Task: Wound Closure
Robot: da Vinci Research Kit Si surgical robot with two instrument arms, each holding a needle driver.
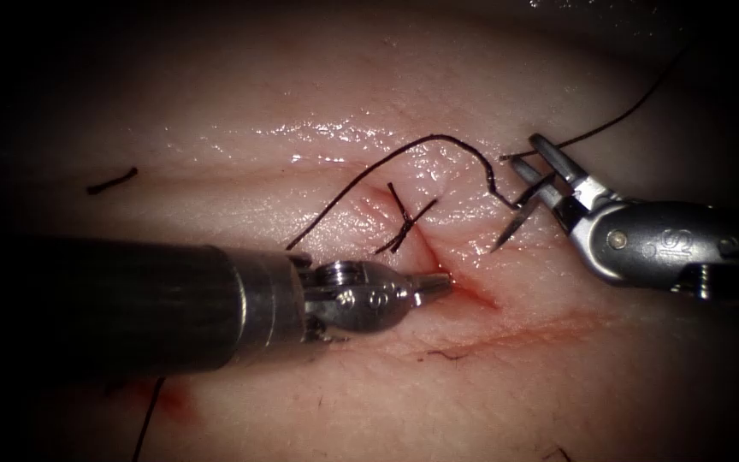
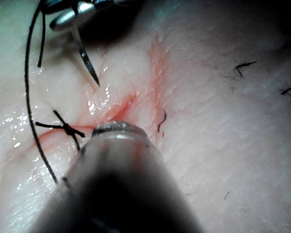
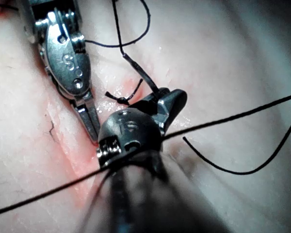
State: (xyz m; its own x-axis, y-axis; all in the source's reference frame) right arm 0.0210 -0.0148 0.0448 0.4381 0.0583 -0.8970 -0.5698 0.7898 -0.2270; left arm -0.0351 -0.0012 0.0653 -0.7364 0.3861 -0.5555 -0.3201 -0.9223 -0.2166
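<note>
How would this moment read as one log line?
right tool: holds needle, tip above tissue | left tool: shut, empty, at cut | knot: tied

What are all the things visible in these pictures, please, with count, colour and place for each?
tissue: one, pale pink, under everything.
cut: one, reddish line, running diagonally at centre.
knotted stitch: one, dark, across the cut's upper end.
needle: one, curved, steel, held near its rear end, tip free above the tissue right of the cut.
thread: one, dark, arching from the needle toward the left tool.
cut end of thread: one, dark, far left of the cut.
red fluid: patches, along the cut and lower left.
left tool: jaws shut, holding nothing, tip at the cut.
right tool: jaws shut on the needle.
</note>
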